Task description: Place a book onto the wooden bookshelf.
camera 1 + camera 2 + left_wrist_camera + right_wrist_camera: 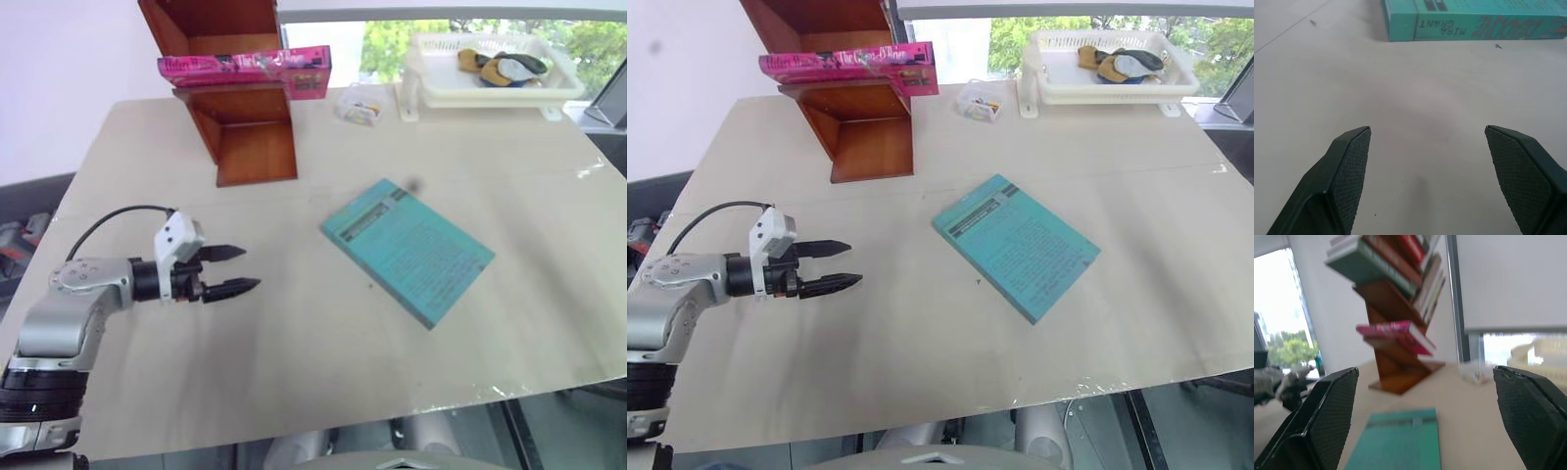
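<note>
The bright pink book (245, 67) lies flat on a shelf of the reddish-brown wooden bookshelf (250, 147) at the table's far left. No gripper touches it. My left gripper (238, 269) hovers low over the near left of the table, open and holding nothing, pointing toward the teal book. In the left wrist view its fingers (1352, 166) stand wide apart over bare tabletop. In the right wrist view my right gripper (1425, 371) is open and holds nothing. It faces the bookshelf (1400, 377), where the pink book (1396, 333) rests below several other books.
A thinner teal book (407, 250) lies flat at mid-table, right of my left gripper. A white plastic tray (421, 83) holding small items stands at the far right. A small clear container (360, 106) sits beside it. The table's near edge runs along the bottom.
</note>
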